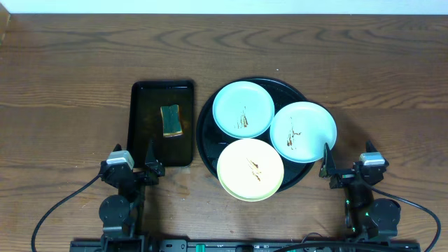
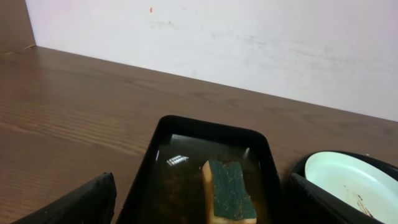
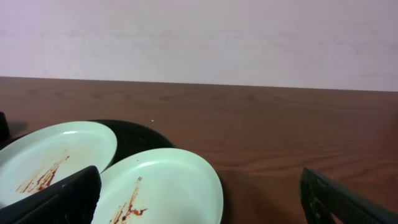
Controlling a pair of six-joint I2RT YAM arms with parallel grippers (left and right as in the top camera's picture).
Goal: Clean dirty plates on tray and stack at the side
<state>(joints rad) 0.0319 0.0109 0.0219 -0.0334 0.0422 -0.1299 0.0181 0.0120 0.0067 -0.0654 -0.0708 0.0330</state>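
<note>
Round black tray point(image 1: 204, 133), mid-table: holds three brown-smeared plates, two mint-blue plates point(image 1: 243, 108) point(image 1: 303, 131) and a yellow plate point(image 1: 250, 168), close together. Right gripper point(image 3: 199, 180): jaws wide apart, empty, just beside the tray's right; nearest mint plate low between them. Left gripper point(image 2: 200, 186): jaws apart, empty, facing the rectangular tray point(image 2: 146, 155) and sponge point(image 2: 229, 199).

Robot lab bench; bare wood table point(image 1: 70, 56); blank wall point(image 2: 249, 37).
</note>
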